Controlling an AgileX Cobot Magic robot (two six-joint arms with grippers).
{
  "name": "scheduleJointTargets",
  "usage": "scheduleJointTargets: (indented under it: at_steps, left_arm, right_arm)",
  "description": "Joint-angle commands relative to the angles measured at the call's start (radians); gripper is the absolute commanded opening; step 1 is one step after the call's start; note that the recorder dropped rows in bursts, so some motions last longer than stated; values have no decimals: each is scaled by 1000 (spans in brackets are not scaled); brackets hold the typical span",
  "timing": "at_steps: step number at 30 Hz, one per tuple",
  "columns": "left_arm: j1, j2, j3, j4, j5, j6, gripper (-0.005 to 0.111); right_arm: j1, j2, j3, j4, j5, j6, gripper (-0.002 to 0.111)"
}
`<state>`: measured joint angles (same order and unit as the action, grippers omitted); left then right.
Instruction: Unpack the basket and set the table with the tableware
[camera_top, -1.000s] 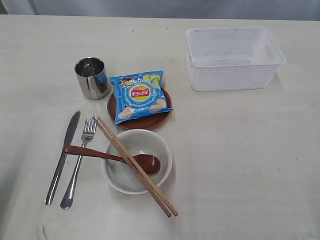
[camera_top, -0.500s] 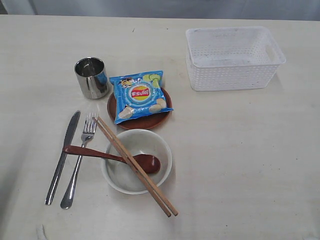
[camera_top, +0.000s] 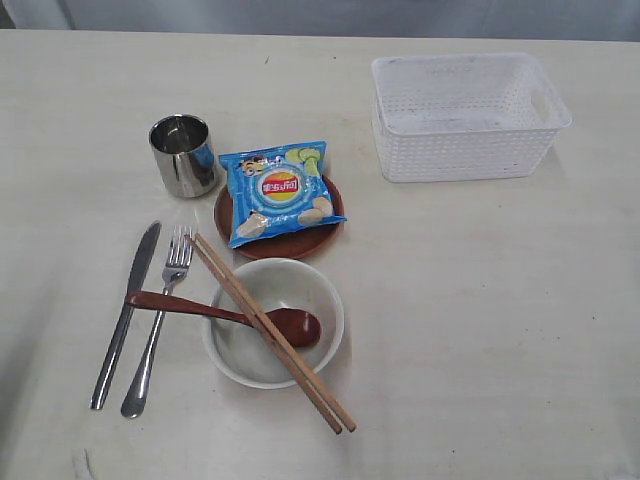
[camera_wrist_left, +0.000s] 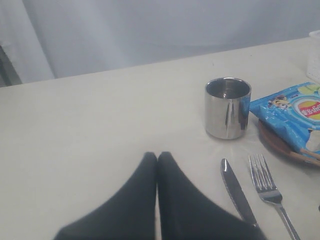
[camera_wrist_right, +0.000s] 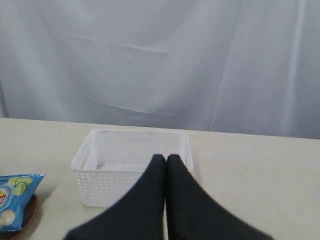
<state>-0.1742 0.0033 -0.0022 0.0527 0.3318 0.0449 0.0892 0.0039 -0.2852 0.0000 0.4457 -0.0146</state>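
Basket (camera_wrist_right: 112, 187): white lattice plastic, rectangular, on cream desk (camera_top: 480, 320), beyond my right end effector (camera_wrist_right: 166, 158), tips pressed together. Steel cup (camera_wrist_left: 227, 107), knife (camera_wrist_left: 237, 192), fork (camera_wrist_left: 265, 182) near my left end effector (camera_wrist_left: 157, 156), likewise closed tight. Chopsticks (camera_top: 272, 330), wooden spoon (camera_top: 175, 303) cross white bowl (camera_top: 295, 283).

Two chopsticks (camera_top: 272, 333), every other item single

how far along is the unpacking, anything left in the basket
Done: the basket looks empty; cup, knife, fork, bowl and plate sit on the table, with the chips packet on the plate and the spoon and chopsticks lying across the bowl. In hand: nothing; left gripper and right gripper are both shut and empty. Left: perhaps only straightening the spoon, whose handle crosses the fork.
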Motion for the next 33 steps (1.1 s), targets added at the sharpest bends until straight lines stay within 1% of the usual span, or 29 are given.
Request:
scheduleJointTargets:
  at_steps: [1, 2, 7, 8, 17, 33]
  left_arm:
    - [2, -3, 2, -1, -3, 0, 0]
    - [2, -3, 2, -1, -3, 0, 0]
    - [2, -3, 2, -1, -3, 0, 0]
    - [2, -3, 2, -1, -3, 0, 0]
    - [2, -3, 2, -1, -3, 0, 0]
    - [2, -3, 2, -1, -3, 0, 0]
  right_arm:
    - [-6, -4, 175, -29, -299, -11, 0]
    - [-6, -4, 218, -56, -355, -9, 0]
    - [-6, -4, 285, -80, -437, -23, 0]
    - [-6, -4, 285, -80, -388, -31, 0]
    - [-6, -4, 285, -80, -144, -54, 0]
    - [-6, -4, 285, -76, -128, -34, 0]
